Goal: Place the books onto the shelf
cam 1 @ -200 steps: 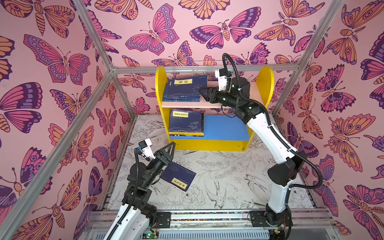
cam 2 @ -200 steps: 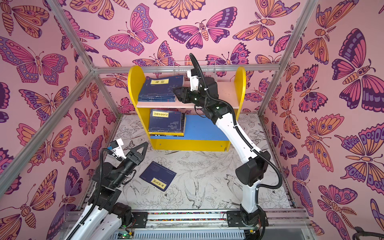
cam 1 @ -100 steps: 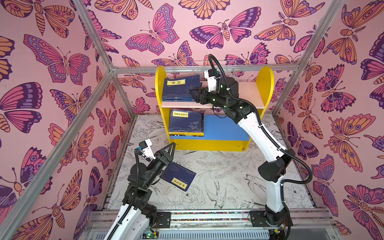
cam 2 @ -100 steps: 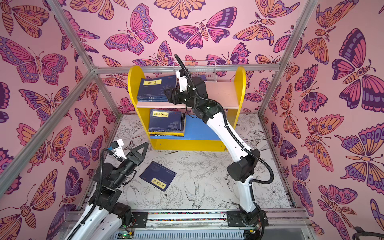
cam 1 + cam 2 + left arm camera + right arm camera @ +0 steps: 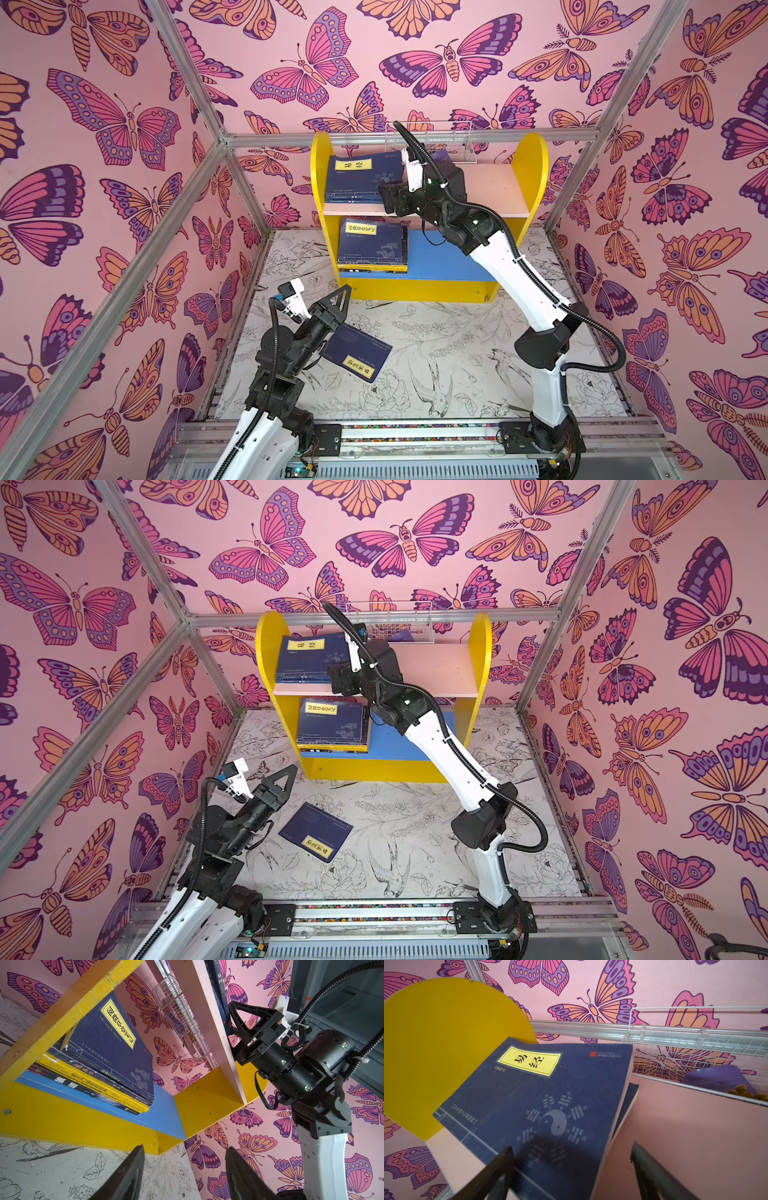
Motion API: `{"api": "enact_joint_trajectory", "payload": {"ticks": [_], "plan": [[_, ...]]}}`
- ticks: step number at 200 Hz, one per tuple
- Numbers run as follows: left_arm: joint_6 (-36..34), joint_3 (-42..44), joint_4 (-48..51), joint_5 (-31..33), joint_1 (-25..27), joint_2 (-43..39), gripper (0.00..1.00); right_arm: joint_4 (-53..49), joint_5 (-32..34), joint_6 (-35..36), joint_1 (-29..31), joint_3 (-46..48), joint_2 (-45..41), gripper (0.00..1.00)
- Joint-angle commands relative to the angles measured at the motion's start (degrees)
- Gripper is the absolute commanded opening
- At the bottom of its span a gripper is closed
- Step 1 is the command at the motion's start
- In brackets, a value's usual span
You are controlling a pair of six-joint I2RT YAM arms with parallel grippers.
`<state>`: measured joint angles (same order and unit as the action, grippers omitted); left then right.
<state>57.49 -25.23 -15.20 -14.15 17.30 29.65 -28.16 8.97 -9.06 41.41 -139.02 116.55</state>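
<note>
While one navy book (image 5: 358,352) lies flat on the desk (image 5: 457,357), a navy stack (image 5: 365,178) sits at the left end of the shelf's (image 5: 536,166) pink upper board and another stack (image 5: 372,247) on the blue lower board. Above the upper stack's near corner, the right gripper (image 5: 571,1169) has its jaws wide, holding nothing. Beside the loose book, the left gripper (image 5: 185,1176) hovers with jaws apart, empty.
</note>
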Motion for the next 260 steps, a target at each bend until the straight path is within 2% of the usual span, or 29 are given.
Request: {"api": "enact_joint_trajectory", "payload": {"ticks": [1,27,50,75,87,111,143,174,182,210,231,260], "plan": [[-1.35,-1.81,-1.50,-2.02,0.15,1.10,0.64,-4.52,-0.04,4.65,0.25,-0.29,-2.40,0.88],[-4.87,-6.91,1.38,-2.91,0.16,3.69,0.62,-0.18,-8.27,4.66,-0.57,6.84,-8.45,0.88],[-8.74,-14.05,6.36,-3.56,0.11,7.89,0.60,1.66,-13.85,-1.23,-4.16,11.34,-12.93,0.86],[-10.65,-23.27,10.63,-5.11,0.19,14.33,0.58,1.11,-19.51,-9.45,-10.18,11.15,-13.74,0.80],[-11.04,-27.19,11.11,-5.61,0.40,17.52,0.56,0.45,-20.92,-10.71,-12.04,10.49,-13.29,0.79],[-13.21,-34.33,11.41,-4.95,2.27,23.19,0.44,-4.22,-21.34,-9.90,-13.83,6.39,-10.08,0.78],[-15.89,-42.41,14.87,-1.59,4.91,29.68,0.40,-7.97,-22.28,-10.63,-14.84,1.30,-3.80,0.73],[-17.32,-46.69,18.88,3.37,5.38,33.92,0.29,-6.49,-20.03,-10.33,-14.86,-0.82,1.16,0.65],[-18.30,-47.58,19.88,4.51,5.30,34.68,0.26,-5.71,-18.92,-10.19,-14.87,-0.98,2.09,0.64],[-21.66,-50.81,22.71,8.02,5.29,36.98,0.21,-4.88,-17.58,-9.48,-14.82,-1.42,4.93,0.64],[-22.67,-52.35,23.97,9.58,5.11,38.09,0.18,-4.30,-18.88,-9.65,-14.77,0.35,4.53,0.61],[-24.14,-50.81,24.70,11.24,5.11,36.99,0.16,3.19,-22.26,-10.17,-15.02,7.99,-1.50,0.64]]}}
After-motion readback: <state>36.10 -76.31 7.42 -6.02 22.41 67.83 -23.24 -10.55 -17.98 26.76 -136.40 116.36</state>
